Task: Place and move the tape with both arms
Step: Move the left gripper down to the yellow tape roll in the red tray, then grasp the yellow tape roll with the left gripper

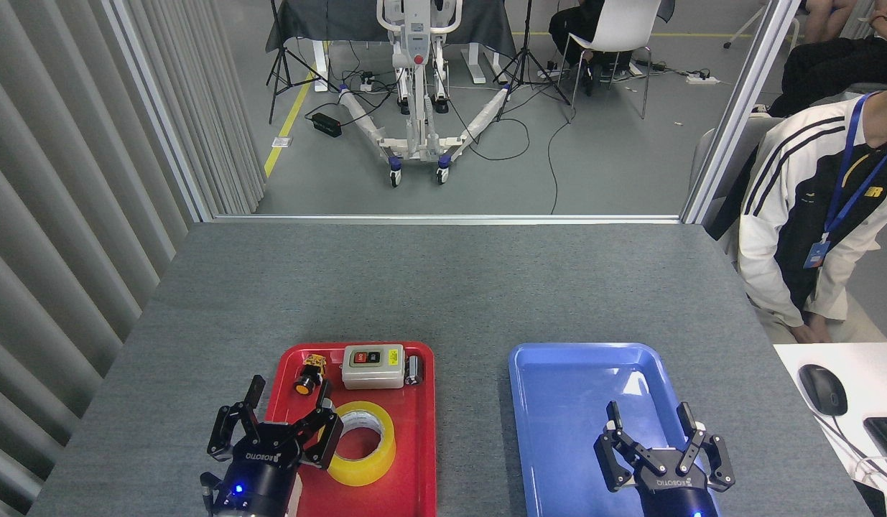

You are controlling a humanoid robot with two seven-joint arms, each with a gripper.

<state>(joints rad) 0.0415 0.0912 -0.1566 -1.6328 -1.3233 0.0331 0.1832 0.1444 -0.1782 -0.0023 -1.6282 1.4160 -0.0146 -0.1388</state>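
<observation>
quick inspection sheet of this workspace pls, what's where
surface: grey table, holding a red tray and a blue tray
job's things: tape lies flat in the red tray
clutter: switch box and small yellow-black part also in the red tray
grippers: left pincer open beside the tape; right pincer open over the blue tray
cables: black leads on the floor beyond
surroundings: seated person at right, mouse on side desk

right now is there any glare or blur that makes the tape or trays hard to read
Head view: sharp overall, no motion blur; pale ceiling-light glare on the blue tray floor and on the glossy yellow tape roll; the red tray shows little glare; both the left gripper and right gripper read clearly, fingers spread.
</observation>
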